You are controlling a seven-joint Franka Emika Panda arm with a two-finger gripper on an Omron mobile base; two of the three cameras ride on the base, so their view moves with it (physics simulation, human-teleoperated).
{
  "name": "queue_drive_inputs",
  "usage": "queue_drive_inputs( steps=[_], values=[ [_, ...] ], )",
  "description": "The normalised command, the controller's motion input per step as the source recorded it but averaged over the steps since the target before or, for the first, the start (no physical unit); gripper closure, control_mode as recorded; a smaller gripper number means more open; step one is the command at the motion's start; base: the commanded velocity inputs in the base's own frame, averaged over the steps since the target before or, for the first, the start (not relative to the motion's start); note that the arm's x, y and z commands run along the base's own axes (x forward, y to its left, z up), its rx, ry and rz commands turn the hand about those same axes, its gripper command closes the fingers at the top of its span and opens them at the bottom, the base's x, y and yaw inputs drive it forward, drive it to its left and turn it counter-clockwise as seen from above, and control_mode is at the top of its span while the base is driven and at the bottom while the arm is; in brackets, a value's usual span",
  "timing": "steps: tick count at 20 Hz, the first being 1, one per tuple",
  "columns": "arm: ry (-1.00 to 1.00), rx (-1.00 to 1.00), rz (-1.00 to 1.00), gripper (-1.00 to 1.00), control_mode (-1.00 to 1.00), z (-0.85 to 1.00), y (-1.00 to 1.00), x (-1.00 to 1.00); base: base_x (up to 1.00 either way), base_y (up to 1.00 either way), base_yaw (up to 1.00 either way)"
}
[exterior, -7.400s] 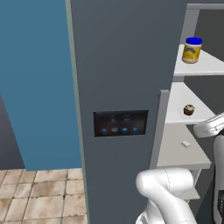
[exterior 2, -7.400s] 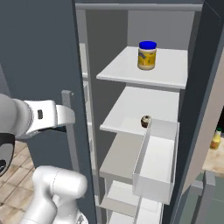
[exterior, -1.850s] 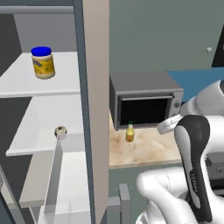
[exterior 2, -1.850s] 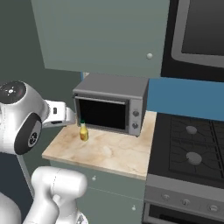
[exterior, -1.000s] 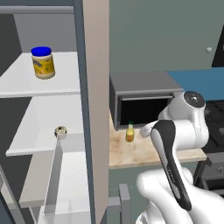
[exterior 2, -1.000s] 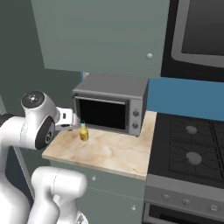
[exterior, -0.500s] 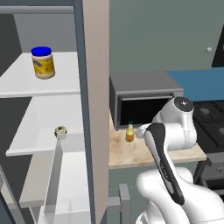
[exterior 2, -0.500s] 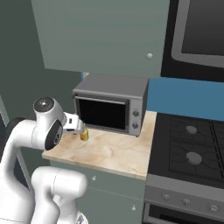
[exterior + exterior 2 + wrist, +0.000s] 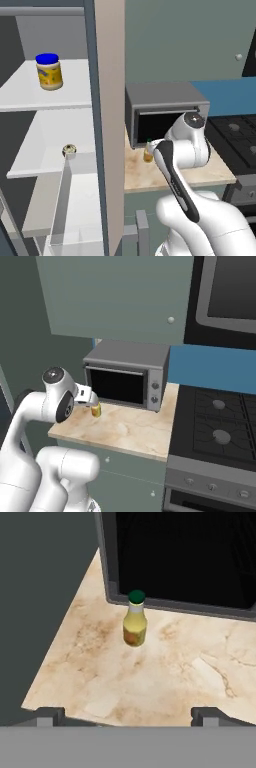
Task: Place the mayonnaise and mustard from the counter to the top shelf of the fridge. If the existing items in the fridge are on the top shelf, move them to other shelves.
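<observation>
Gripper: the gripper (image 9: pixel 125 714) is spread as wide as it goes, nothing between the tips, and it has swung in low over the counter (image 9: pixel 165 677) during the last second.
Mustard: the mustard (image 9: pixel 134 618) stands upright dead ahead, just in front of the microwave (image 9: pixel 127 373) and well short of the tips. My read: the reach is lined up, the grab not yet made.
Mayonnaise: the mayonnaise (image 9: pixel 49 72) sits on the top shelf (image 9: pixel 30 97) of the fridge (image 9: pixel 107 125), so half the job looks done.
Cupcake: the cupcake (image 9: pixel 69 150) is one shelf down.
Hard to see: the arm hides only the right edge of the bottle from the left base view.
</observation>
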Motion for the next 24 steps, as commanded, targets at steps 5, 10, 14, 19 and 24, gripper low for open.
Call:
queue_drive_inputs(
  steps=[5, 10, 14, 19, 24],
  values=[
    [0.01, 0.0, -0.02, -1.0, -1.0, -0.2, 0.11, 0.38, 0.0, 0.0, 0.0],
    [0.0, 0.0, 0.0, -1.0, -1.0, -0.15, 0.06, 0.45, 0.0, 0.0, 0.0],
    [0.0, 0.0, -0.01, -1.0, -1.0, -0.18, 0.0, 0.38, 0.0, 0.0, 0.0],
    [0.0, 0.0, -0.02, -1.0, -1.0, -0.24, 0.0, 0.39, 0.0, 0.0, 0.0],
    [0.0, 0.0, -0.03, -1.0, -1.0, -0.23, 0.0, 0.4, 0.0, 0.0, 0.0]
  ],
)
